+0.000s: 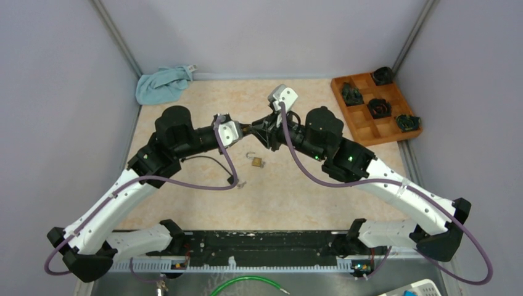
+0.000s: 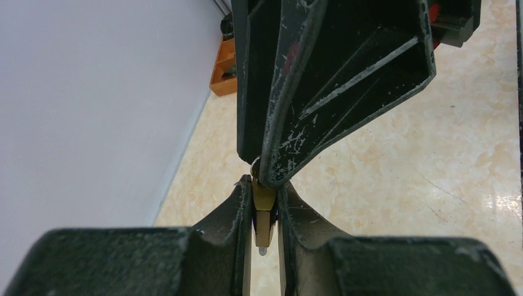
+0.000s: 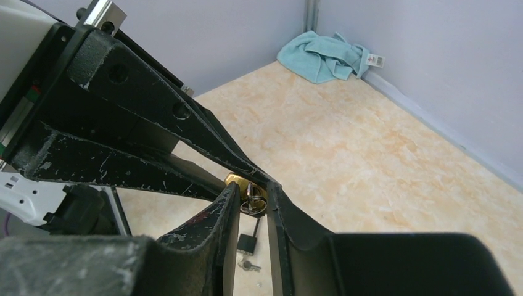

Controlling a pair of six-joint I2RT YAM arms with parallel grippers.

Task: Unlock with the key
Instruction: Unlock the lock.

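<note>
Left jaws (image 2: 264, 189) are clenched tight on what looks like a little brass lock (image 2: 264, 213), seen edge-on, with a silvery nub poking out on the near side. Right jaws (image 3: 251, 192) come in from the opposite side and are still partly open around a key (image 3: 253, 203) with a small ring on it, right up against the end of that brass lock. Can't tell from either wrist view whether the key is actually seated in it.

The whole meeting point hangs in the air over the middle of the surface (image 1: 308, 191), a bit toward the far edge, both arms bent inward so the tips touch nose to nose.

Just under them, toward the near edge, a second padlock (image 1: 256, 161) lies flat, and a loose key (image 1: 241, 184) sits near it, a little closer to the near edge.

Far left corner has a crumpled blue cloth (image 1: 161, 84). Far right corner has a wooden tray (image 1: 364, 126) with dark bits in several compartments.
</note>
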